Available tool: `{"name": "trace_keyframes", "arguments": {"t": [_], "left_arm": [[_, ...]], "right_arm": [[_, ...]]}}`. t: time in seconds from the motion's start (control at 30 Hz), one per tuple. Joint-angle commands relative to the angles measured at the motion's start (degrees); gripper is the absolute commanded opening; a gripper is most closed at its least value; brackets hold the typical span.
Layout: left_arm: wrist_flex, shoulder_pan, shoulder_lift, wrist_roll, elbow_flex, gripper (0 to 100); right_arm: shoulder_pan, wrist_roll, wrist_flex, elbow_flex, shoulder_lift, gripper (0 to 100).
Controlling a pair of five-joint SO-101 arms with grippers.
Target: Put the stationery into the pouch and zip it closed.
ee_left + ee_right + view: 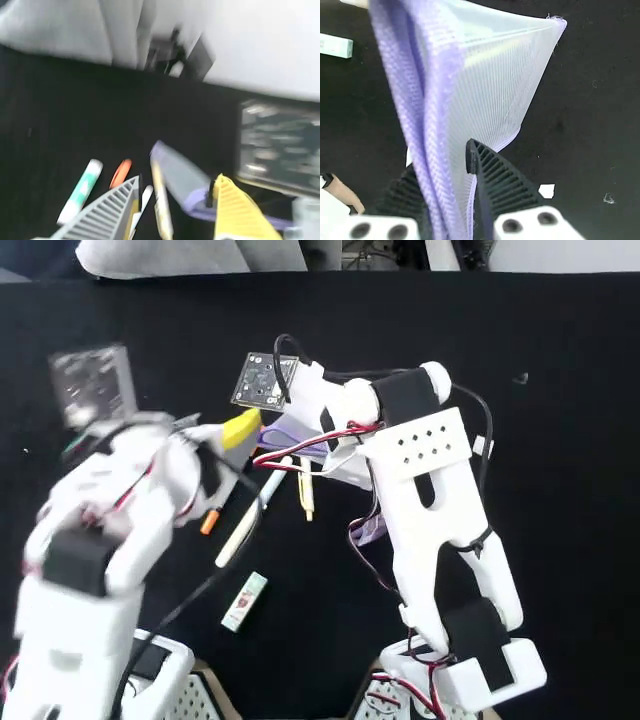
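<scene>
My right gripper (455, 175) is shut on the purple zip edge of the clear pouch (490, 90), which hangs lifted off the black table. In the high view it holds the pouch (283, 432) mid-table. My left gripper (177, 179), one grey finger (105, 215) and one yellow, hovers open just above the pouch (185, 185) and the loose stationery. On the table lie a yellow pen (306, 495), a white pen (240, 530), an orange marker (209, 522) and a green-white stick (244, 601). The yellow pen (161, 200) lies below the left gripper's gap.
The right arm (440, 520) stretches from the front edge across the middle of the black table (560, 440). Its wrist circuit board (265, 380) sits just behind the pouch. Pale cloth (180, 255) lies beyond the far edge. Both arm bases stand at the front.
</scene>
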State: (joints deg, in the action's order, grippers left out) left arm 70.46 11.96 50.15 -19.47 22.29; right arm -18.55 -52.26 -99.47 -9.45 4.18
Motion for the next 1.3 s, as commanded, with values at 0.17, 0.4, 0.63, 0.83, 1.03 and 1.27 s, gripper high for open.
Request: {"name": "trace_keyframes", "arguments": {"t": [0.17, 0.4, 0.63, 0.83, 1.03, 1.27], "left_arm": [[5.5, -0.3, -9.2, 5.6, -9.5, 24], [11.2, 0.0, -8.6, 5.6, -14.1, 24], [15.1, 0.7, -9.1, 9.7, -16.8, 24], [15.0, 3.8, -11.3, 10.5, -16.2, 24], [14.2, 4.0, -13.6, 13.8, -15.3, 24], [8.0, 2.6, -22.2, 14.2, -13.5, 24]], "right_arm": [[-0.1, -0.7, -1.5, 2.5, -0.4, 1.1], [-0.1, -0.7, -1.3, 2.5, -0.4, 1.1], [-0.2, -0.7, -1.3, 2.5, -0.4, 1.1], [-0.2, -0.7, -1.3, 2.5, -0.4, 1.1], [-0.2, -0.7, -1.3, 2.5, -0.4, 1.1], [-1.4, -0.7, -1.4, 2.8, -0.4, 1.1]]}}
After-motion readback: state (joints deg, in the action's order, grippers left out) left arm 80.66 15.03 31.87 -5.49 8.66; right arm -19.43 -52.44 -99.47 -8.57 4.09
